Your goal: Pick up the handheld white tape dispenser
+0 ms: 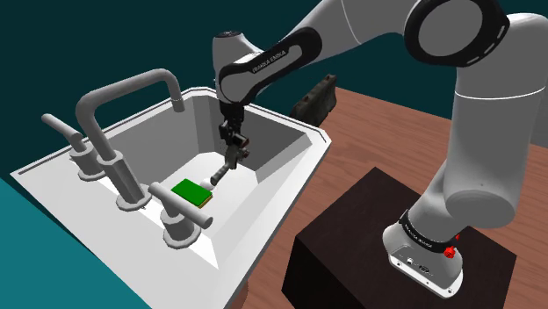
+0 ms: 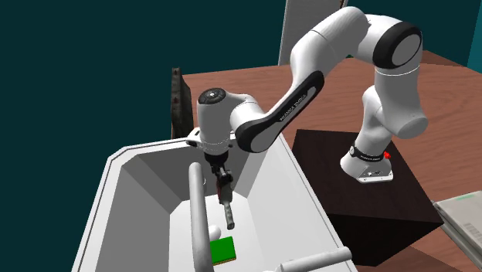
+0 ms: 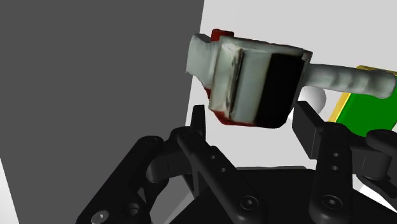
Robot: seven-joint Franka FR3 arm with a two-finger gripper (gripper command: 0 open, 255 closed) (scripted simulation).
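Claw (image 3: 251, 121) clasps white tape dispenser (image 3: 245, 76) inside the sink (image 1: 274, 140); arm lettering (image 1: 268, 60) is unreadable.

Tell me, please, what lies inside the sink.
A green pad and a white ball lie on the sink floor; the gripper hangs above them, clasping the tape dispenser. Anything under the pad is covered.

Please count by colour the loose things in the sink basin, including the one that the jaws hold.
Mostly white: 2 (tape dispenser, small round thing)
Green: 1 (flat pad)
Total: 3
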